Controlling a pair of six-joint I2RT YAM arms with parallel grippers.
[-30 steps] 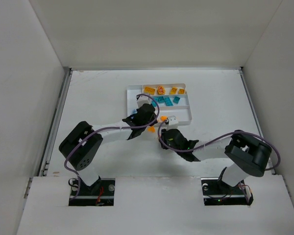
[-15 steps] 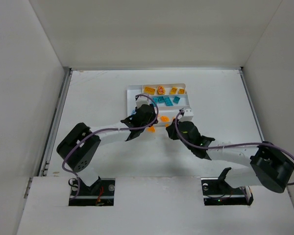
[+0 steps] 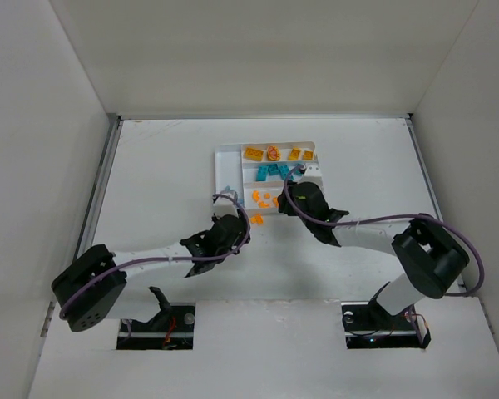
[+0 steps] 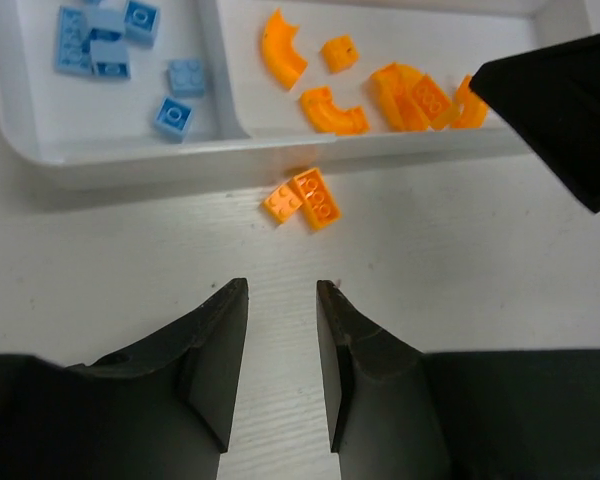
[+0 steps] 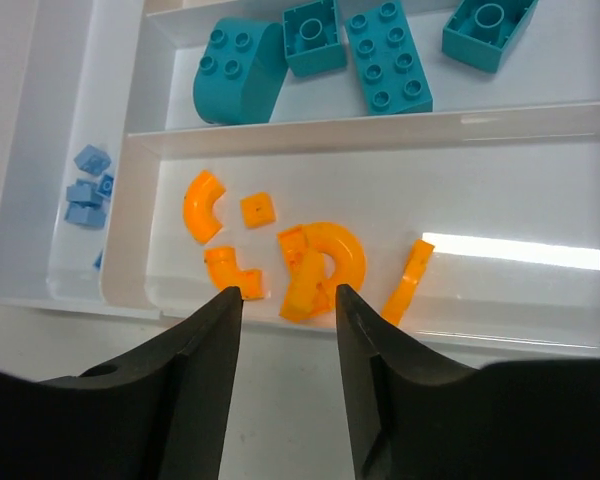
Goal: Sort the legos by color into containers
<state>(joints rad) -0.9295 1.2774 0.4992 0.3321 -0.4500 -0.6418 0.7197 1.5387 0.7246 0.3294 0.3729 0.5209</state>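
The white tray (image 3: 219, 151) holds yellow-orange legos (image 3: 274, 153) in its far section, teal legos (image 3: 274, 170) in the middle one, orange bits (image 3: 264, 198) in the near one and light blue legos (image 3: 227, 189) in the narrow side section. Two orange bricks (image 3: 256, 219) lie on the table just outside the tray's near wall; the left wrist view shows them (image 4: 305, 198) ahead of my left gripper (image 4: 280, 290), which is open and empty. My right gripper (image 5: 288, 292) is open and empty, over the near wall by the orange bits (image 5: 315, 265).
The tray's near wall (image 4: 130, 168) stands between the loose bricks and the compartments. The right gripper's black body (image 4: 560, 110) hangs over the tray's right end in the left wrist view. White walls enclose the table on three sides.
My left gripper has pulled back from the tray towards the near edge. My right gripper has moved forward and slightly right, up over the tray's orange section.
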